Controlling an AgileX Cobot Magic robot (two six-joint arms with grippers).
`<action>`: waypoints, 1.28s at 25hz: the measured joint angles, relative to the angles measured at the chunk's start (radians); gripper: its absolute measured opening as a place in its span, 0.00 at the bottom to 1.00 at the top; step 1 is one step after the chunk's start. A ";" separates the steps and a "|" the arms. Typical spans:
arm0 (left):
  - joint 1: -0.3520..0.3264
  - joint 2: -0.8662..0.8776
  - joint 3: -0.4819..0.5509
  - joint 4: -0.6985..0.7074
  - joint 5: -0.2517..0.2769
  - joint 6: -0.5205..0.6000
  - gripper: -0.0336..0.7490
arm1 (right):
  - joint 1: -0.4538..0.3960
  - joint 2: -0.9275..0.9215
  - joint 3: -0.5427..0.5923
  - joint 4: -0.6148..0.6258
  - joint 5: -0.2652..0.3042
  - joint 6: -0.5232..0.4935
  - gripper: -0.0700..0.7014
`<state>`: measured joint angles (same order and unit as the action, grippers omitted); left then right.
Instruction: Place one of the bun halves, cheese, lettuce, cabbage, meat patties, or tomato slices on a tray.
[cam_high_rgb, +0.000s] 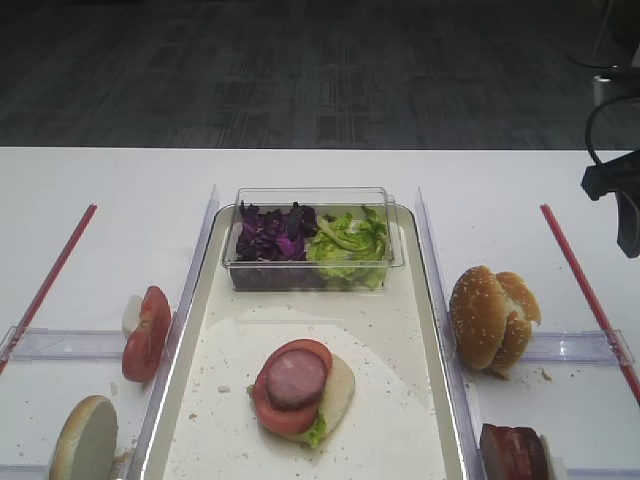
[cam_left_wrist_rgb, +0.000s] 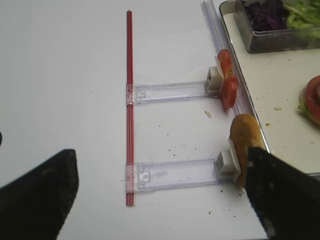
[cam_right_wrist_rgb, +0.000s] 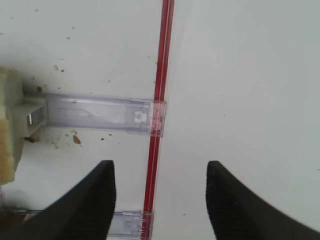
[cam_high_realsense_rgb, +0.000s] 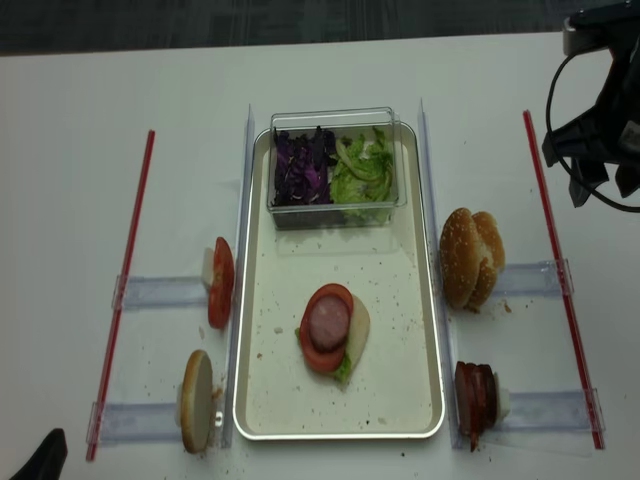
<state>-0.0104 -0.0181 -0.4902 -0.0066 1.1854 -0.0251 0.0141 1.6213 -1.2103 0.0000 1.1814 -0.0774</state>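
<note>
The cream tray (cam_high_rgb: 400, 410) lies in the middle. On it is a stack: a bun half (cam_high_rgb: 341, 388), lettuce, a tomato slice (cam_high_rgb: 272, 412) and a meat patty (cam_high_rgb: 296, 378) on top. Cabbage (cam_high_rgb: 270, 232) and lettuce (cam_high_rgb: 350, 240) fill a clear tub. Tomato slices (cam_high_rgb: 147, 335) and a bun half (cam_high_rgb: 85, 440) stand left of the tray. Sesame bun halves (cam_high_rgb: 490, 318) and meat patties (cam_high_rgb: 513, 452) stand to its right. No cheese is in view. My right gripper (cam_right_wrist_rgb: 160, 170) is open and empty over a red strip. My left gripper (cam_left_wrist_rgb: 161, 155) hangs open and empty left of the bun half (cam_left_wrist_rgb: 245, 142).
The clear tub (cam_high_rgb: 312, 192) sits at the tray's far end. Clear plastic holders (cam_left_wrist_rgb: 170, 92) and red strips (cam_high_realsense_rgb: 125, 290) flank the tray on both sides. Upright clear dividers (cam_high_rgb: 430, 260) run along the tray's long edges. Crumbs lie scattered about.
</note>
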 joint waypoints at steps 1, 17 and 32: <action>0.000 0.000 0.000 0.000 0.000 0.000 0.83 | 0.000 0.000 0.000 0.006 0.000 0.000 0.66; 0.000 0.000 0.000 0.000 0.000 0.000 0.83 | 0.000 0.000 0.000 0.052 0.036 0.010 0.74; 0.000 0.000 0.000 0.000 0.000 0.000 0.83 | 0.000 -0.054 0.002 0.012 0.038 0.055 0.90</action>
<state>-0.0104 -0.0181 -0.4902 -0.0066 1.1854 -0.0251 0.0141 1.5671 -1.2085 0.0124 1.2194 -0.0220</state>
